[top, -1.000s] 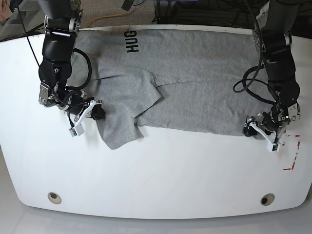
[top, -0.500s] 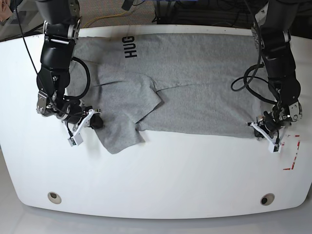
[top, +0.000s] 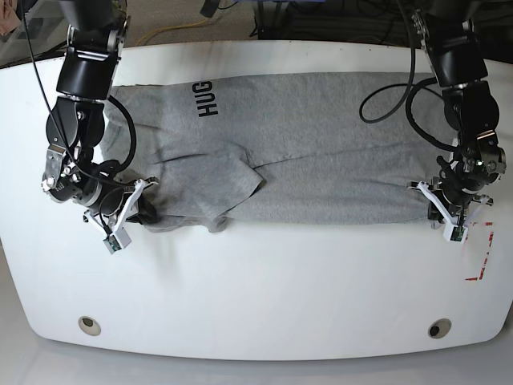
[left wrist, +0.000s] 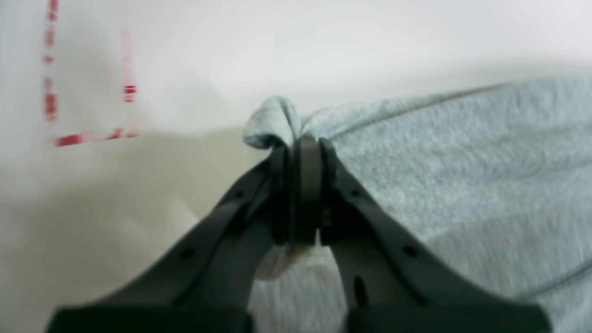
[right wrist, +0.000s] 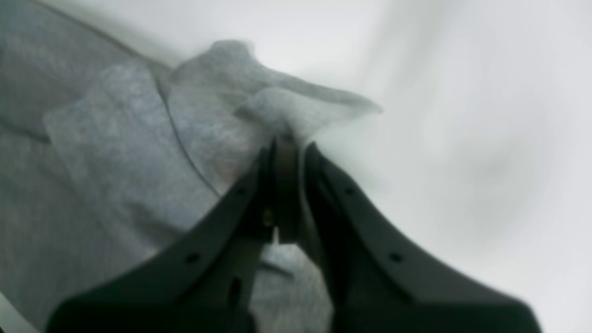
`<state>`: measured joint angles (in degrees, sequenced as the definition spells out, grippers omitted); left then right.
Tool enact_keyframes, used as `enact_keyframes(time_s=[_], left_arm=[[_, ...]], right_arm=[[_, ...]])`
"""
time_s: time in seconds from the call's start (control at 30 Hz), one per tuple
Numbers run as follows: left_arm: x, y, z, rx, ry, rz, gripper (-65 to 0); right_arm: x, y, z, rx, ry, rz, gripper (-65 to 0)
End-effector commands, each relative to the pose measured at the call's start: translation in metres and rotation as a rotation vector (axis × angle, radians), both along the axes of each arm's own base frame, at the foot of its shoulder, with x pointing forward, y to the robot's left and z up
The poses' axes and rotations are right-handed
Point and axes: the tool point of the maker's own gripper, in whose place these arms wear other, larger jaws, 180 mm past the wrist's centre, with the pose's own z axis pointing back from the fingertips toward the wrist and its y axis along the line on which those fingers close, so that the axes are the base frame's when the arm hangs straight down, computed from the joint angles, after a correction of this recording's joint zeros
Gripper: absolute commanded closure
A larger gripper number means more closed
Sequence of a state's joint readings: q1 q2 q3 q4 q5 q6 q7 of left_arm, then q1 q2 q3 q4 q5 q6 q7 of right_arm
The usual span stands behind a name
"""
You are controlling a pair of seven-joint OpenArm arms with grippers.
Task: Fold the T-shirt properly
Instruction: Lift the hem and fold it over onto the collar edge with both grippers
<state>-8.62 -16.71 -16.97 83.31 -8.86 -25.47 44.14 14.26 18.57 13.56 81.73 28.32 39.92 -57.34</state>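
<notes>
**Both grippers pinching the shirt's near edge**

I am seeing the T-shirt [top: 321, 152] lying spread across the white table [top: 264, 289]. It is looking soft, light and floppy, so corners are the best holds. The left gripper [left wrist: 300, 143] is clamping a hem corner; the right gripper [right wrist: 284, 138] is clamping bunched sleeve fabric.

My base view is bright and even (mild fisheye bending at the edges); both wrist feeds look soft, motion-blurred.
</notes>
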Motion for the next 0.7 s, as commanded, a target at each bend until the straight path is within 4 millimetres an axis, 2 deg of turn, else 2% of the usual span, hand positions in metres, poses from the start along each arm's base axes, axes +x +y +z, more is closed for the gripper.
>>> enact_keyframes(time_s=[0.0,0.2,0.27,0.47,0.67], left_arm=[[-0.002,0.004,0.027,0.054,-0.053,-0.009,0.0],[-0.045,0.023,0.038,0.130,-0.012,0.049,0.0],[-0.055,0.024,0.037,0.143,0.004,0.051,0.0],[-0.097,0.030,0.024,0.236,0.128,-0.041,0.0],[-0.140,0.043,-0.001,0.283,0.293,-0.066,0.0]], right_arm=[[0.005,-0.002,0.032,-0.045,-0.088,0.022,0.0],[-0.029,-0.011,0.043,-0.134,-0.099,0.011,0.0],[-0.039,-0.015,0.042,-0.156,-0.092,0.005,0.0],[-0.076,-0.018,0.026,-0.192,-0.037,0.007,0.0],[-0.112,-0.016,-0.004,-0.188,0.066,0.020,0.0]])
